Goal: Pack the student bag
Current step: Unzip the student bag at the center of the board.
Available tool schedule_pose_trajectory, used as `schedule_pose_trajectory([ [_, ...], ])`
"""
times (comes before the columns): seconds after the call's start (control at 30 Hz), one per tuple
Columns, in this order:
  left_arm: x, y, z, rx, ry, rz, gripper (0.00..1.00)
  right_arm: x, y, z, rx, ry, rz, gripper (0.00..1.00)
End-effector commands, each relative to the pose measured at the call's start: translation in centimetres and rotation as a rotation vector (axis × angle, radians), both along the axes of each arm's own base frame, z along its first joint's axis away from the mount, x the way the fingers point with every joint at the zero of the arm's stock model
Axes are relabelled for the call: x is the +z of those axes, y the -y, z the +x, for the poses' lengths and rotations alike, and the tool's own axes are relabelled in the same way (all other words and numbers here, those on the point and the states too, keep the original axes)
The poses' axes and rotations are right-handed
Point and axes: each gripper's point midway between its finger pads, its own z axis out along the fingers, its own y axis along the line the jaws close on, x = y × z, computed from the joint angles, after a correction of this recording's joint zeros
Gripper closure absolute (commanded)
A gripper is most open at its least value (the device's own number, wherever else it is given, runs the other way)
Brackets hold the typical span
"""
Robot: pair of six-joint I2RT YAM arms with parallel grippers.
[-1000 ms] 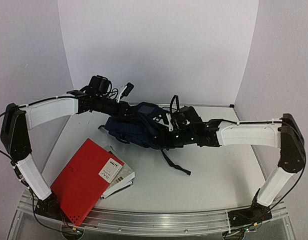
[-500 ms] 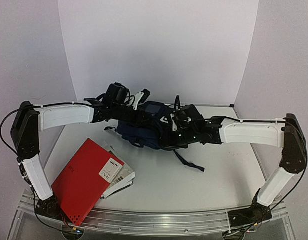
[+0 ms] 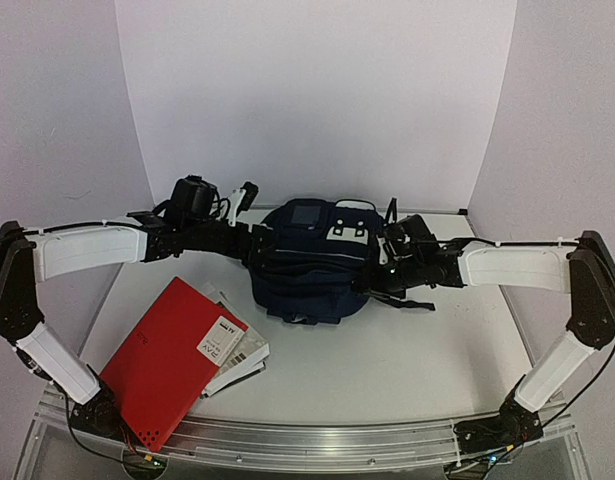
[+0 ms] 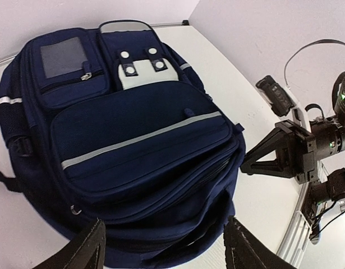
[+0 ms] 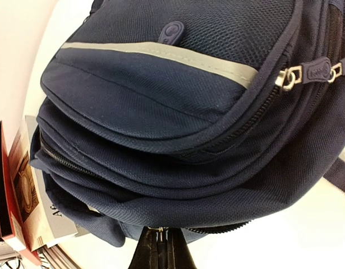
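Bag (image 3: pixel 312 270) lay unpacked, left gripper (image 4: pixel 164 232) wide beside it, right gripper (image 5: pixel 159 244) pinched shut on its edge; next probably meant opening it.

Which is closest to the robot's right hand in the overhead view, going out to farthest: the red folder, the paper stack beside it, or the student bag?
From the right hand:
1. student bag, directly at the fingertips, mid-table.
2. paper stack, front left, poking out at the folder's right edge.
3. red folder, farthest, near the front-left corner.
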Motion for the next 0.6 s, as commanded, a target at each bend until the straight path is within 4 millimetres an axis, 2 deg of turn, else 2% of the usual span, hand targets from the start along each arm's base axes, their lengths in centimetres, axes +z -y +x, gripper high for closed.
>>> schedule_pose_trajectory([
  [0.0,0.4,-0.9,-1.2,-0.081,0.026,-0.031,0.27,4.0,-0.2,2.1,0.016,0.139,0.058,1.0],
  [0.17,-0.6,-0.2,-0.4,-0.165,0.084,0.071,0.27,3.6,-0.5,1.9,0.078,0.138,0.013,1.0],
  [0.33,-0.2,2.4,0.1,-0.272,0.186,0.111,0.25,3.2,0.1,1.7,0.083,0.134,-0.027,1.0],
  [0.57,-2.3,5.4,-0.1,-0.394,0.206,0.158,0.25,3.8,0.4,1.7,0.075,0.139,-0.034,1.0],
])
